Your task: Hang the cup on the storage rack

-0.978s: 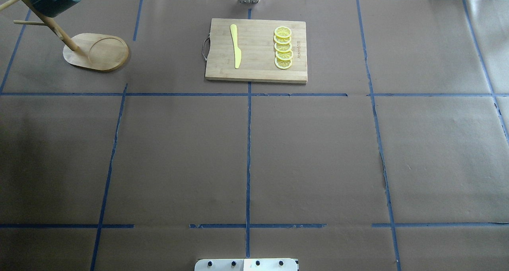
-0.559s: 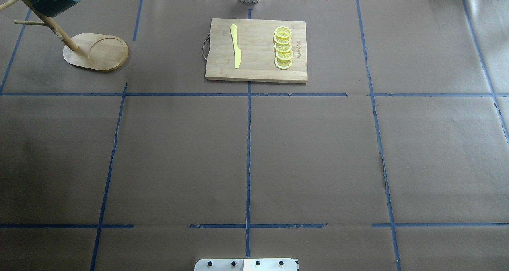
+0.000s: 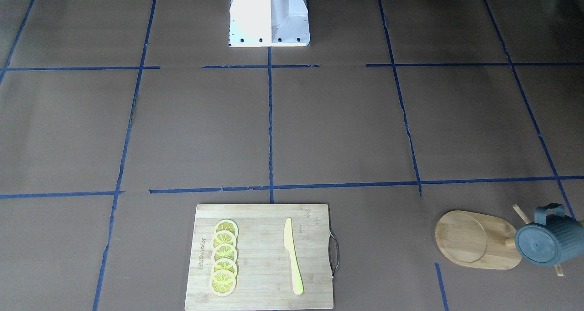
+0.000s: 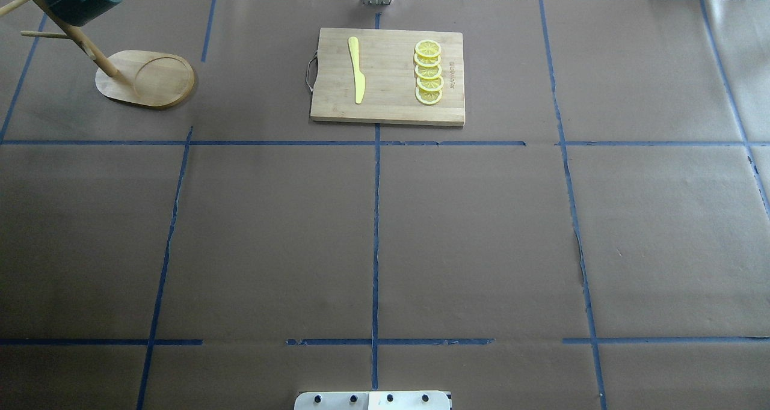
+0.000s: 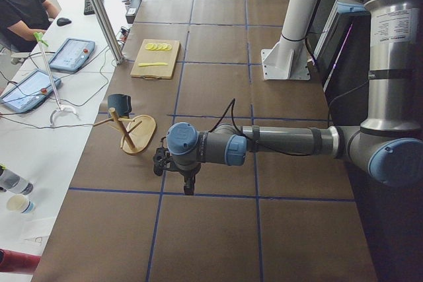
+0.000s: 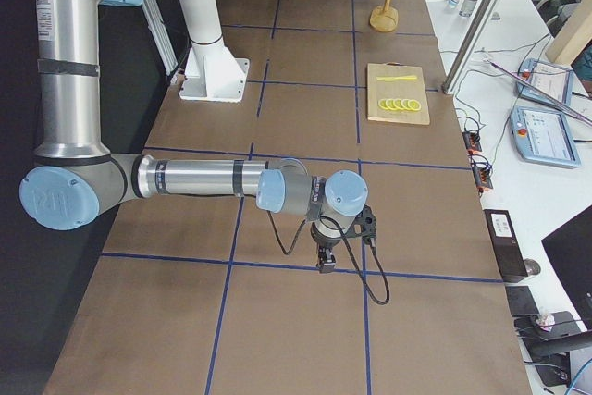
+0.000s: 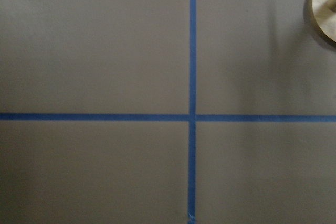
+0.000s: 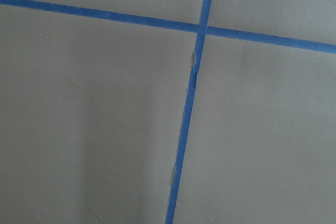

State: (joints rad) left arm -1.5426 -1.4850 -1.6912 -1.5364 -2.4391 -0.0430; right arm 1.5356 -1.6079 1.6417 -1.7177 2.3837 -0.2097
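So the cup [image 3: 545,245] is up on the storage rack [image 3: 474,240], near the top of its post, off the tabletop [image 3: 319,128], over in the far corner on the robot's left. It's dark teal-grey with ribbed sides, a flat round bottom and a squarish loop handle. The rack's pale bamboo: oval base, round recess, thin pegs. The left hand [image 5: 188,186] and right hand [image 6: 326,261] hang well above the brown paper, well apart from it. Can't tell whether either's open or closed.
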